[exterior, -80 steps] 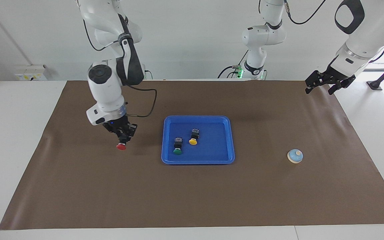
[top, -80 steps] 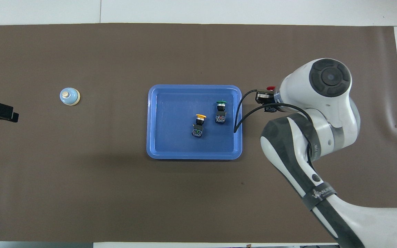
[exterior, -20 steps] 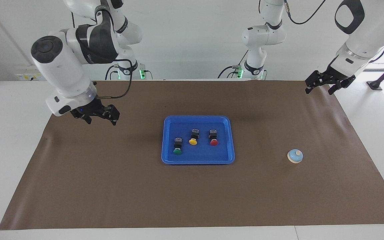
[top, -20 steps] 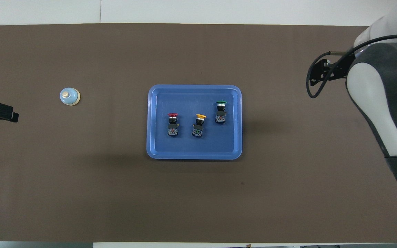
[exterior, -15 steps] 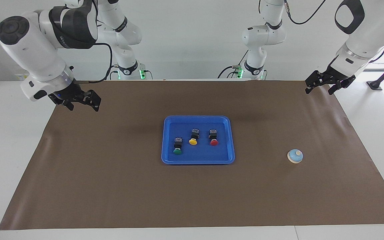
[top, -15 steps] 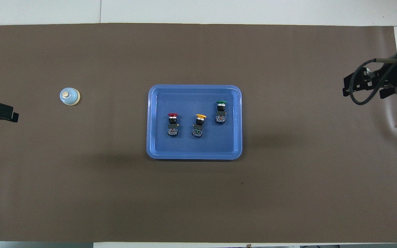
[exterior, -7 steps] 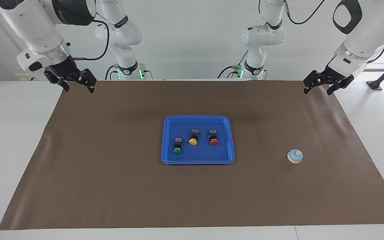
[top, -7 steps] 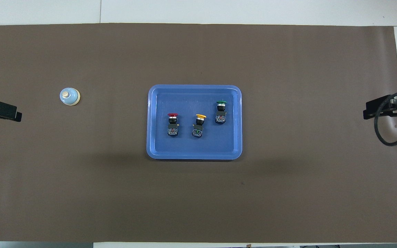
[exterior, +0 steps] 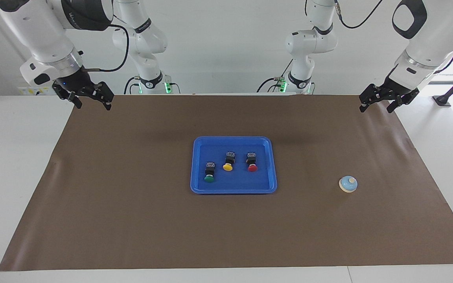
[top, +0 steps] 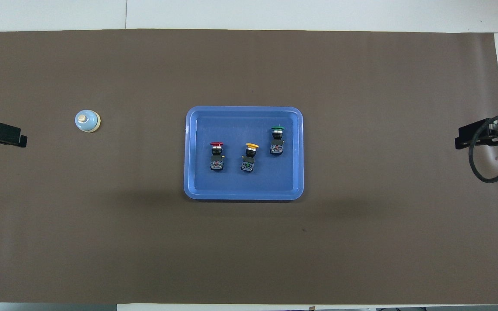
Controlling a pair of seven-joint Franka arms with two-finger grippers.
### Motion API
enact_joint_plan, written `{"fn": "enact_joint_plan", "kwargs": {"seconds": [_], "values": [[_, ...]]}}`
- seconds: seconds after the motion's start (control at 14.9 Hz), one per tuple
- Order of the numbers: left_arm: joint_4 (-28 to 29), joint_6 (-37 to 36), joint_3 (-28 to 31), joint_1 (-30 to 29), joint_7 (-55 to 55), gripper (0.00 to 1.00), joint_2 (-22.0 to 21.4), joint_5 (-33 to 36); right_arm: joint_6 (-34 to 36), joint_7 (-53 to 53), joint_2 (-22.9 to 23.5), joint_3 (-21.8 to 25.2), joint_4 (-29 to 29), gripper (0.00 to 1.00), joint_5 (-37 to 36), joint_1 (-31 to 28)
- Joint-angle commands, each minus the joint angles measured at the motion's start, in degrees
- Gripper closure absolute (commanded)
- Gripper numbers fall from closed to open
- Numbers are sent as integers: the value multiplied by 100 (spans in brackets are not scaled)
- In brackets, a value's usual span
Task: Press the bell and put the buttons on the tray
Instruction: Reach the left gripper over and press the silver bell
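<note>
Red button (exterior: 252,168) now in tray (exterior: 273,184) w/ green, yellow, my right gripper (exterior: 89,98) pulled back to mat corner, fingers spread, empty; left gripper (exterior: 380,100) same, waiting; next, I reckon: left drops onto bell (exterior: 348,184), toward its end of worktop.

No text, label or number can be read on anything in either view

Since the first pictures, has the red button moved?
Yes. The red button now lies in the tray, beside the yellow button, toward the left arm's end; earlier the right end effector held it outside the tray.
</note>
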State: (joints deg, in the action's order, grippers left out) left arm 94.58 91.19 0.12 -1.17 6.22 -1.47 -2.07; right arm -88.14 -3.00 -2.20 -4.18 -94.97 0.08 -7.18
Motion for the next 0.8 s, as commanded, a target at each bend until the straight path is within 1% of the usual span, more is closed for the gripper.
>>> {"fn": "enact_joint_plan", "kwargs": {"seconds": [0.0, 0.2, 0.4, 0.47, 0.54, 0.6, 0.74], "values": [[-10, 48, 23, 3, -85, 0, -46, 14, -89, 142, -79, -56, -100, 0, 88, -82], [-10, 65, 23, -6, -68, 0, -46, 23, -37, 125, -105, -65, -136, 0, 88, -20], [226, 530, 41, -23, -77, 0, -38, 75, -37, 125, -114, -65, -136, 0, 88, -29], [227, 775, 41, -23, -77, 1, 67, 119, -37, 125, -105, -65, -136, 0, 88, -38], [218, 968, 41, -32, -85, 20, 251, 119, -37, 116, -105, -65, -136, 0, 88, -46], [166, 1031, 49, -32, -85, 41, 453, 119, -37, 116, -105, -65, -136, 0, 88, -46], [61, 1233, 49, -41, -112, 96, 866, 84, -37, 116, -105, -65, -136, 0, 88, -38]]}}
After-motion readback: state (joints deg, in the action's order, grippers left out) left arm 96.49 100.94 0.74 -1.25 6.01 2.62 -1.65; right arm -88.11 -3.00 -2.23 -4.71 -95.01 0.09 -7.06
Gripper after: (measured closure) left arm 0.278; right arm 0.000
